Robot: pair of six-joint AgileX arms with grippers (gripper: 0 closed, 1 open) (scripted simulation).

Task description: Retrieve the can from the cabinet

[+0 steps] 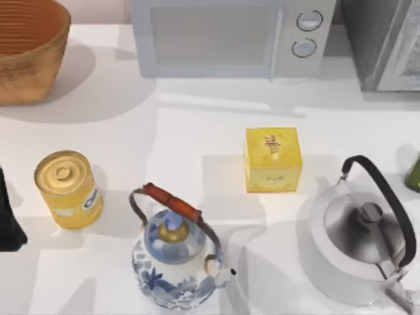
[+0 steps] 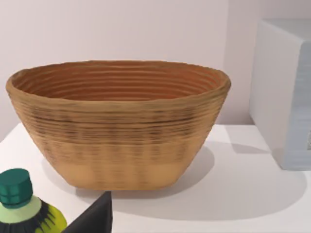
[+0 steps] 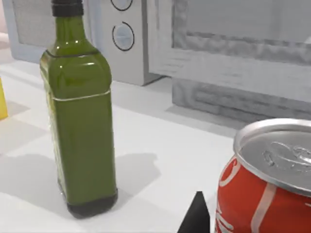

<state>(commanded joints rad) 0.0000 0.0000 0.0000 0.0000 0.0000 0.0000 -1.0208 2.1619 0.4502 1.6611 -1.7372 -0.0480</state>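
The can [image 3: 265, 184] is red with white markings and a silver top. It stands upright very close in the right wrist view, in front of the cabinet [image 3: 243, 48]. A dark part of my right gripper [image 3: 197, 218] shows just beside the can, and I cannot tell whether it grips it. The cabinet [image 1: 377, 46] is the dark-grey unit with a lighter framed door at the table's back right. My left arm [image 1: 8, 216] sits at the table's left edge, and a dark part of my left gripper [image 2: 95, 216] points toward a woven basket [image 2: 116, 126].
A white microwave [image 1: 223, 36] stands at the back middle and the basket [image 1: 26, 46] at the back left. On the table are a yellow tin [image 1: 67, 189], a blue-and-white teapot [image 1: 174, 262], a yellow box [image 1: 272, 159], a steel kettle [image 1: 361, 239] and a green glass bottle [image 3: 80, 111]. A green-capped bottle [image 2: 19, 204] is near my left gripper.
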